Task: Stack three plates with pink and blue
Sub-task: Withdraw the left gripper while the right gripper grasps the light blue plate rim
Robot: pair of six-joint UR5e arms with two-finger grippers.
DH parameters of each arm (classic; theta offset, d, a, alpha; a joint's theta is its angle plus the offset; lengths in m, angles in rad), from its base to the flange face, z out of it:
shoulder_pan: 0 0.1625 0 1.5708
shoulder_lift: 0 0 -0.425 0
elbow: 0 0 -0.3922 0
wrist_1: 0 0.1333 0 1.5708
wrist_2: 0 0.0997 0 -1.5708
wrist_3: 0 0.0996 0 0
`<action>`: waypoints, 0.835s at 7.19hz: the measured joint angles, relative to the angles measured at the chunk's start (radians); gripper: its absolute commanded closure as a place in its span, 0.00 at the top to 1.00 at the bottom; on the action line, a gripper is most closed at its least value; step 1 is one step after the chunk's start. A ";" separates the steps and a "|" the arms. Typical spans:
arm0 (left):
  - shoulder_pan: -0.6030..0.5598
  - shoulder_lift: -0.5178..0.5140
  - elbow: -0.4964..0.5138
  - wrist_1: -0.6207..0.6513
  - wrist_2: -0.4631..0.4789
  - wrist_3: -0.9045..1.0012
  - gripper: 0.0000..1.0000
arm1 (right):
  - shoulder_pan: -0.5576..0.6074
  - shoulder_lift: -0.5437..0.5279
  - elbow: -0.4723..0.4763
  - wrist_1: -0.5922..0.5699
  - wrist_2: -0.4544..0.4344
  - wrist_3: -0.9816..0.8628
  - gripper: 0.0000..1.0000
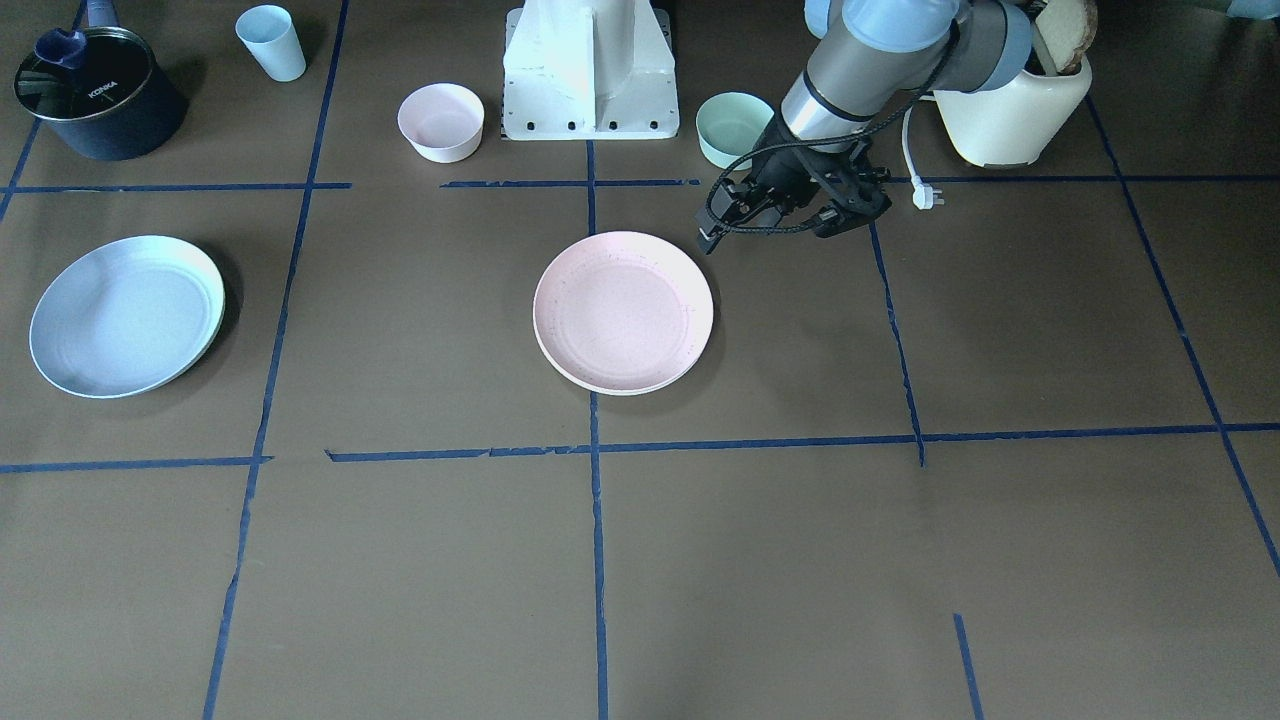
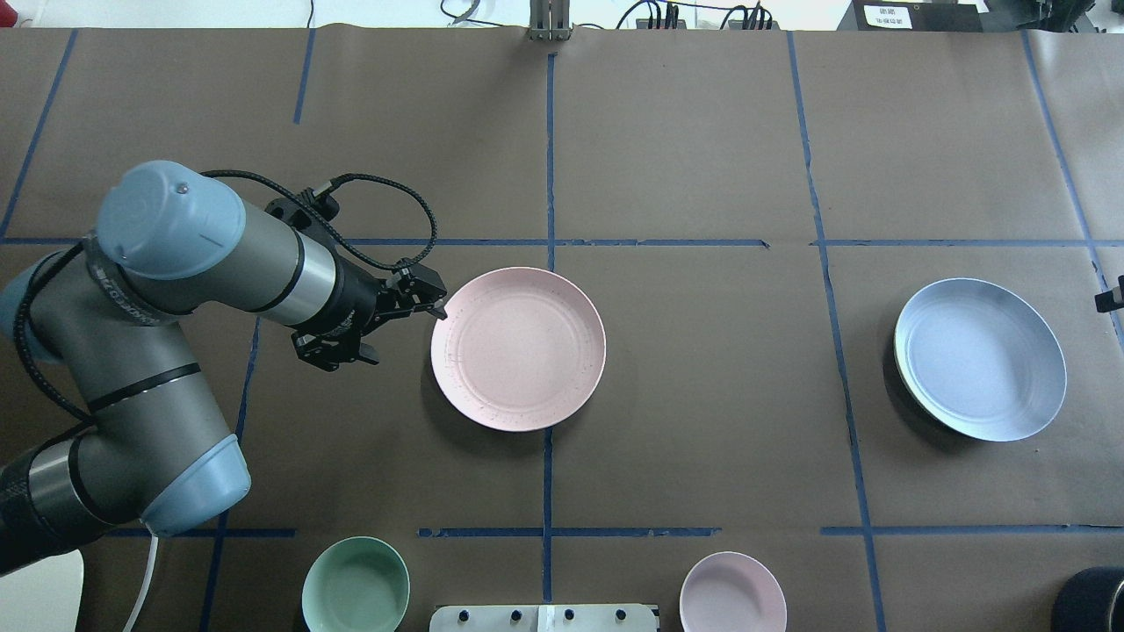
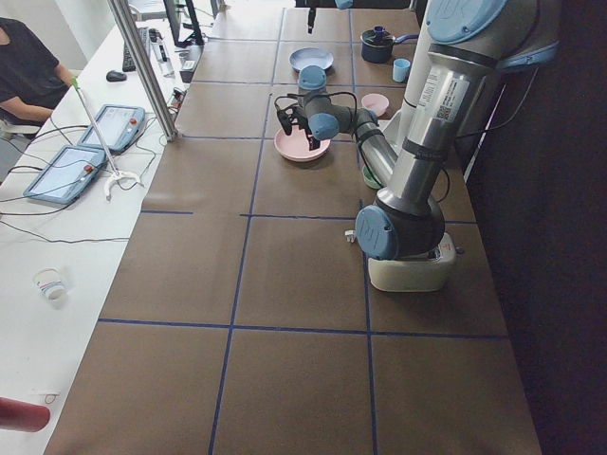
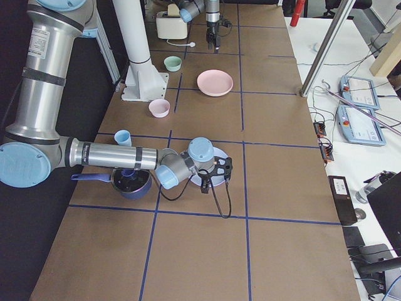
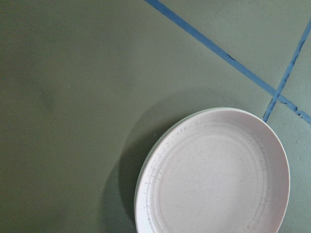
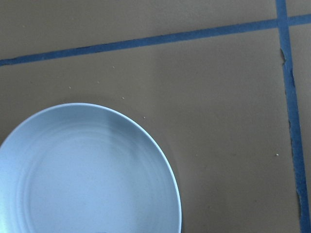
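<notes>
The pale pink plate [image 1: 623, 312] lies in the middle of the table, also in the overhead view [image 2: 518, 348] and the left wrist view [image 5: 214, 174]. My left gripper [image 1: 775, 225] hovers just beside its rim on my left [image 2: 386, 332]; it looks open and empty. The pale blue plate [image 1: 127, 315] lies far to my right [image 2: 980, 358] [image 6: 87, 170]. A thin cream rim [image 2: 898, 355] shows under it, apparently the cream plate. My right gripper [image 4: 212, 182] is at the blue plate's edge; it is open.
A small pink bowl [image 1: 441, 121] and a small mint-green bowl [image 1: 735, 128] stand near the robot base [image 1: 590, 70]. A blue cup [image 1: 271, 42] and a dark pot [image 1: 98, 92] stand at my far right, and a cream toaster [image 1: 1015, 115] with its plug at my left.
</notes>
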 measured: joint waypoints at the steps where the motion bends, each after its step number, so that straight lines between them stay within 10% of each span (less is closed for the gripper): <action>1: -0.020 0.013 -0.041 0.077 -0.001 0.080 1.00 | -0.046 0.002 -0.039 0.057 -0.037 0.041 1.00; 3: -0.067 0.087 -0.133 0.171 -0.006 0.219 1.00 | -0.101 0.028 -0.099 0.090 -0.076 0.090 0.99; 6: -0.137 0.187 -0.191 0.189 -0.027 0.332 1.00 | -0.116 0.059 -0.154 0.093 -0.080 0.098 0.52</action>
